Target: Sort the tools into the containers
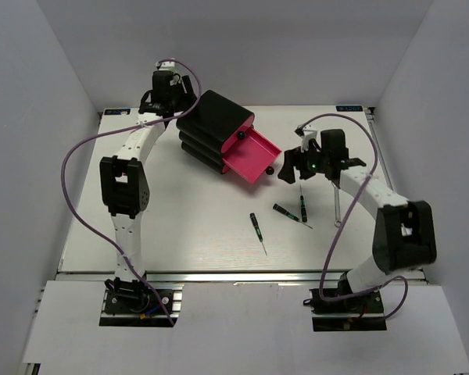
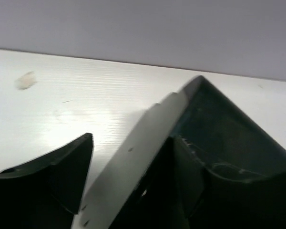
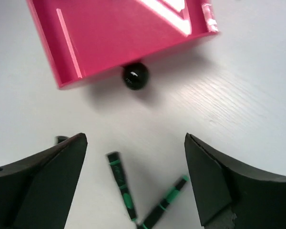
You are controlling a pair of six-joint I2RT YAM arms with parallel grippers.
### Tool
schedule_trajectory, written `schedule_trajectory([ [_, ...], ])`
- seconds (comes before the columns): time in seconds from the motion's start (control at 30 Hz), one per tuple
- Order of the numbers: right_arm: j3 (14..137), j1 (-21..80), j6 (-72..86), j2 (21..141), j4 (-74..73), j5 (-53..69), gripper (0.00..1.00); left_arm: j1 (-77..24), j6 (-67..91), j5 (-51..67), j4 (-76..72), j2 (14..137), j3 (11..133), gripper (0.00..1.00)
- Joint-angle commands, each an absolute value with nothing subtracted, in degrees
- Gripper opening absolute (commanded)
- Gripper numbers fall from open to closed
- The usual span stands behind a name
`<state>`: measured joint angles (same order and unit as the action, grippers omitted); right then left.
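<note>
The black casing (image 1: 211,121) stands at the back, with one pink drawer (image 1: 254,152) pulled out; the drawer's knob (image 1: 270,170) faces my right gripper (image 1: 291,168). That gripper is open and empty, hovering over two precision screwdrivers (image 3: 121,183) (image 3: 164,205), just short of the drawer (image 3: 133,33) and its knob (image 3: 135,76). A third precision screwdriver (image 1: 255,226) lies nearer the front. The silver wrench (image 1: 337,209) lies under my right forearm. My left gripper (image 1: 168,94) is behind the casing, jaws apart, with the casing's edge (image 2: 143,152) between them. The bigger screwdriver does not show.
White walls close in the table at the back and both sides. The left arm's purple cable (image 1: 74,195) loops over the table's left part. Another black knob (image 1: 240,137) shows on a shut drawer above the open one.
</note>
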<state>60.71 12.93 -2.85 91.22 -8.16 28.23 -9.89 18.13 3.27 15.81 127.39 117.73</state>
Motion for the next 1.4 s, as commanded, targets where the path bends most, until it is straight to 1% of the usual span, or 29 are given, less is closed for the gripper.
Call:
schedule_trajectory([
  [0.0,53.0,13.2,-17.0,83.0,-8.7,11.7,0.89,-9.7,18.9,-11.7,21.4,117.0,118.4,0.75],
  [0.03,50.8,13.0,-17.7,79.8,-4.7,6.8,0.89,-9.7,19.2,-13.4,21.4,115.4,117.2,0.68],
  [0.07,49.6,12.7,-18.3,79.2,-4.8,6.8,0.89,-9.8,19.3,-15.1,21.1,113.7,116.1,0.63],
  [0.1,50.9,11.2,-20.0,79.3,-7.5,9.1,0.89,-9.8,19.5,-15.3,20.7,110.2,115.0,0.56],
  [0.13,52.9,10.4,-20.3,81.3,-16.2,14.5,0.61,-9.8,19.9,-15.3,20.7,108.5,112.7,0.45],
  [0.17,55.1,9.9,-19.9,82.6,-20.3,16.2,0.44,-10.0,20.9,-14.2,21.1,106.8,111.5,0.31],
  [0.2,56.6,9.8,-18.8,83.6,-23.6,17.4,0.3,-10.2,21.9,-13.1,21.7,103.6,110.1,0.28],
  [0.23,56.8,10.0,-17.2,84.0,-25.4,17.5,0.26,-10.4,23.1,-11.8,23.3,101.8,106.6,0.27],
  [0.27,56.1,10.0,-15.5,83.8,-25.8,17.1,0.26,-10.5,26.0,-8.7,24.2,100.1,104.5,0.28],
  [0.3,55.2,10.6,-13.4,83.4,-25.6,16.1,0.28,-11.2,27.7,-7.4,25.3,96.6,102.3,0.32],
  [0.33,53.6,11.2,-12.3,83.0,-25.1,12.7,0.31,-11.8,29.2,-6.5,27.7,94.8,99.8,0.38],
  [0.37,53.2,11.7,-11.1,83.2,-24.6,11.4,0.34,-12.3,32.0,-5.7,28.8,92.8,94.3,0.54],
  [0.4,53.1,11.6,-10.0,83.8,-24.8,10.7,0.4,-13.8,33.7,-5.8,29.8,90.7,91.1,0.6],
  [0.43,53.1,11.6,-8.3,85.4,-25.0,9.9,0.42,-14.5,35.2,-5.9,30.9,86.3,87.7,0.65],
  [0.47,53.3,11.7,-7.8,86.5,-25.7,10.1,0.44,-15.2,38.1,-6.0,31.4,84.0,81.3,0.68],
  [0.5,53.4,11.9,-7.5,88.1,-25.7,10.2,0.49,-16.9,39.6,-6.8,32.1,81.8,78.3,0.73],
  [0.57,53.5,12.5,-6.8,89.2,-25.1,9.7,0.51,-18.4,43.8,-8.2,33.7,76.5,71.8,0.75],
  [0.63,53.7,12.8,-6.2,91.4,-24.4,8.1,0.53,-20.8,46.5,-9.8,35.7,72.5,68.5,0.77],
  [0.77,54.8,12.9,-4.9,95.9,-25.1,6.2,0.52,-24.5,52.9,-11.2,38.0,69.9,63.3,0.79],
  [0.87,53.9,13.0,-4.5,96.9,-23.4,6.2,0.47,-28.1,55.9,-13.9,38.7,69.9,62.0,0.8],
  [0.97,53.7,13.1,-4.3,97.9,-23.3,5.4,0.31,-30.8,58.2,-15.2,39.0,70.7,61.7,0.8],
  [1.0,53.8,13.0,-4.3,97.6,-23.7,4.8,0.18,-32.2,58.8,-15.4,38.8,71.4,61.7,0.8],
  [1.07,53.4,12.4,-4.7,96.1,-24.5,5.4,0.08,-33.4,59.9,-15.0,38.6,72.6,62.0,0.8],
  [1.1,53.1,12.1,-5.6,93.6,-24.5,5.8,0.0,-34.8,60.2,-14.8,38.2,74.0,62.1,0.8],
  [1.2,54.8,11.9,-8.6,88.1,-25.2,8.5,0.0,-36.8,61.1,-14.8,37.9,76.9,63.0,0.8],
  [1.23,57.5,11.9,-11.0,87.0,-25.6,12.4,0.0,-37.0,62.0,-15.0,38.1,77.4,63.5,0.8],
  [1.3,61.2,12.8,-12.4,85.8,-25.5,16.6,0.0,-37.1,62.6,-14.3,36.6,78.2,62.9,0.8],
  [1.37,68.3,14.7,-11.6,86.7,-25.4,18.5,0.0,-37.3,63.9,-14.0,36.2,79.4,62.5,0.79],
])
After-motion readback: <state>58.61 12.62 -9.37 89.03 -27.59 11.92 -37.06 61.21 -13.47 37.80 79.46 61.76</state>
